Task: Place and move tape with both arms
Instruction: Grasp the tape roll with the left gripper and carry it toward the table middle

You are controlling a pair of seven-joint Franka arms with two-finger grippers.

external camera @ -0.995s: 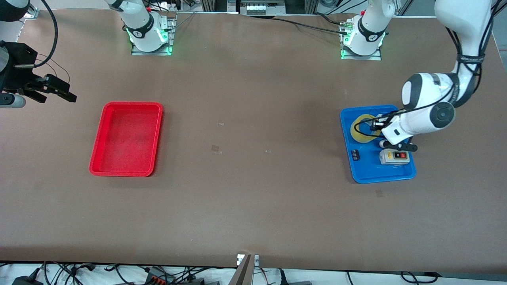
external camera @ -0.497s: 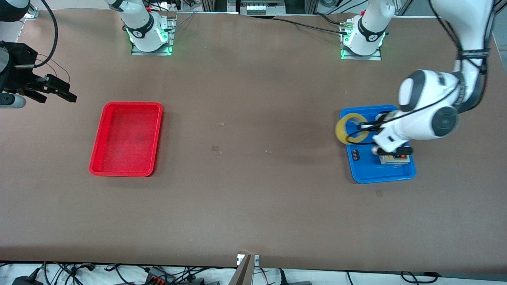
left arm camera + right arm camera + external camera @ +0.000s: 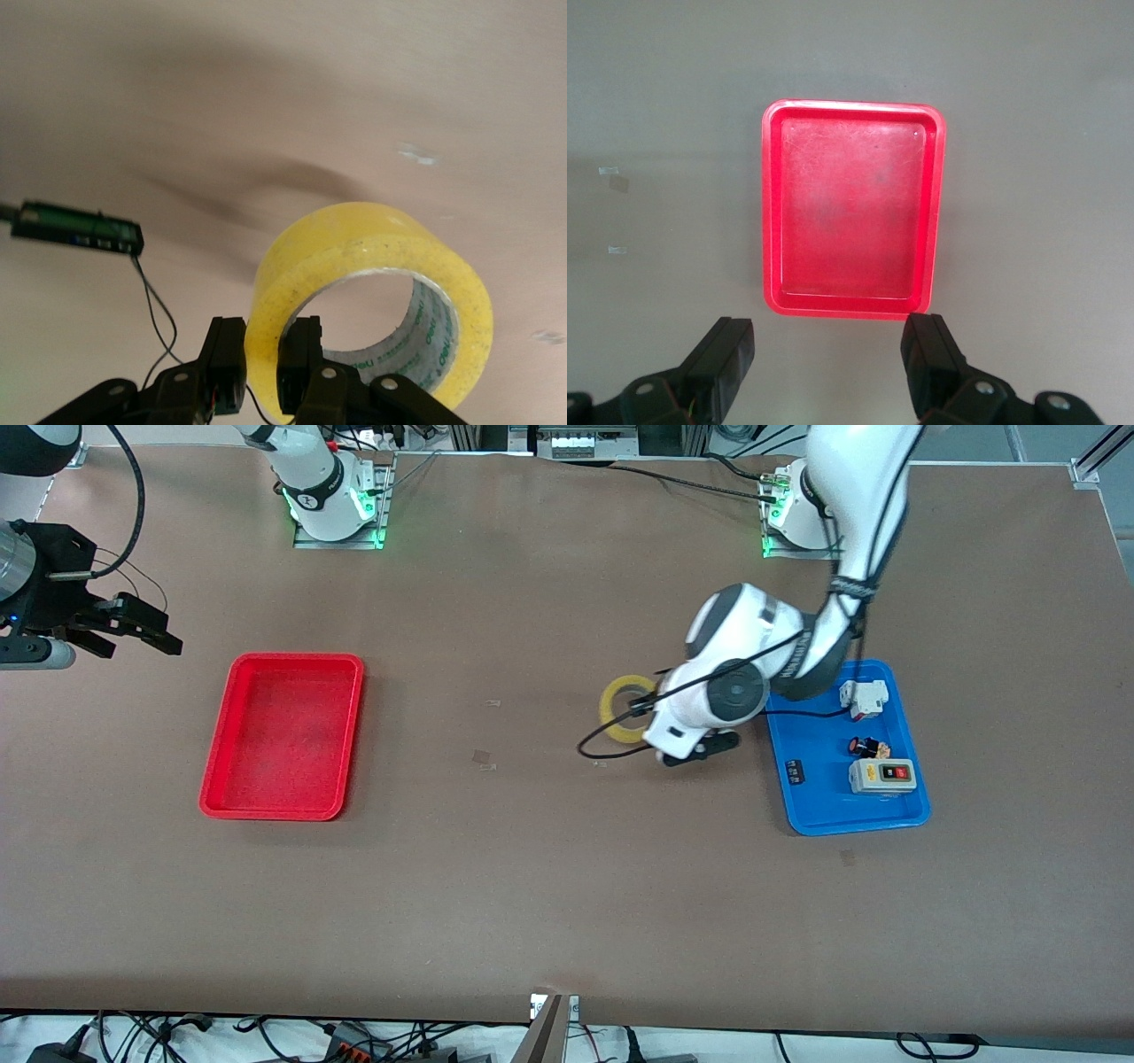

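Right gripper (image 3: 133, 631): fingers spread, nothing held, waiting over the table's right-arm end | red tray (image 3: 282, 735): on table | tape (image 3: 623, 708): pinched through its wall by left gripper (image 3: 263, 370), aloft over bare table between trays | blue tray (image 3: 828, 810): holds switch box (image 3: 881, 776).

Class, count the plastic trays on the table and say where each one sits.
2. The red tray lies toward the right arm's end; the blue tray lies toward the left arm's end. None seems hidden.
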